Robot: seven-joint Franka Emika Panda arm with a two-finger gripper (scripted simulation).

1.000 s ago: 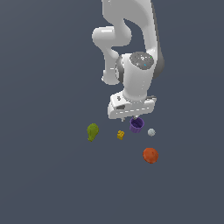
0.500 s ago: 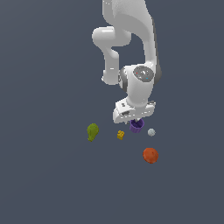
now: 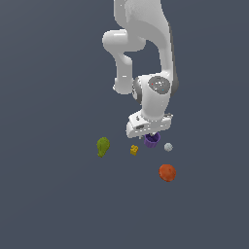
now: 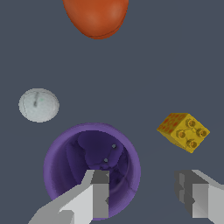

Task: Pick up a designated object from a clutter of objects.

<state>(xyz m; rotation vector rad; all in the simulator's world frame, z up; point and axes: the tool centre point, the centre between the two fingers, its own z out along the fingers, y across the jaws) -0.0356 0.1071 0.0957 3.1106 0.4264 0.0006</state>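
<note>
Wrist view: the purple cup (image 4: pixel 92 168) is seen from straight above, its mouth open upward, with the pincer (image 4: pixel 146 194) spread wide over it. One finger (image 4: pixel 96 192) is seen over the inside of the cup near its rim, and the other finger stands outside the cup wall, so that the wall lies between them. No contact with the cup can be made out, and nothing is held. A yellow block (image 4: pixel 183 131) with studs on its face lies tilted near the cup. A grey-white ball (image 4: pixel 38 105) lies near the cup on another side, and an orange-red ball (image 4: pixel 96 16) is cut off at the picture's edge.

Seen from the exterior view, the white arm (image 3: pixel 148 73) is bent down over the worktop (image 3: pixel 48 204), and the cup (image 3: pixel 151 140) sits directly under the pincer (image 3: pixel 150 132), partly hidden by it. The yellow block (image 3: pixel 134 150) lies just beside the cup toward the exterior view's left, with a green lump (image 3: pixel 102 146) further left. The grey-white ball (image 3: pixel 168 147) lies just to the cup's right, and the orange-red ball (image 3: pixel 167 172) is set apart, nearer the camera.
</note>
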